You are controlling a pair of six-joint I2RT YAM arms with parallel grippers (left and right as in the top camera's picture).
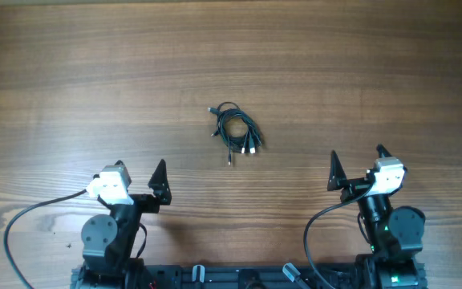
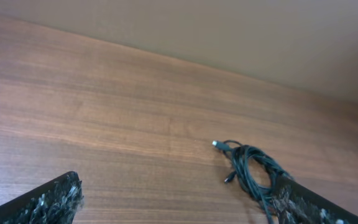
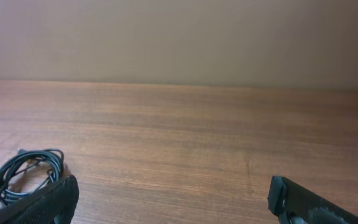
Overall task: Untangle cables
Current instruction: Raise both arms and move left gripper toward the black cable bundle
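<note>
The cables, a few thin black cords with small plug ends, some of them silvery, lie bunched in one small loose coil near the middle of the brown wood-grain table, with a couple of short ends sticking out of the bundle towards the near side and one silver-tipped plug poking out at its far left. Nothing touches the coil. It lies well ahead of both arms and roughly between them, so the left wrist view has it low on the right, partly behind a black fingertip, and the right wrist view has it low on the left. The left gripper and the right gripper sit near the table's front edge, each with its jaws spread wide and nothing between them. The tabletop shows long horizontal grain and soft light, and beyond its far edge stands a plain beige wall
</note>
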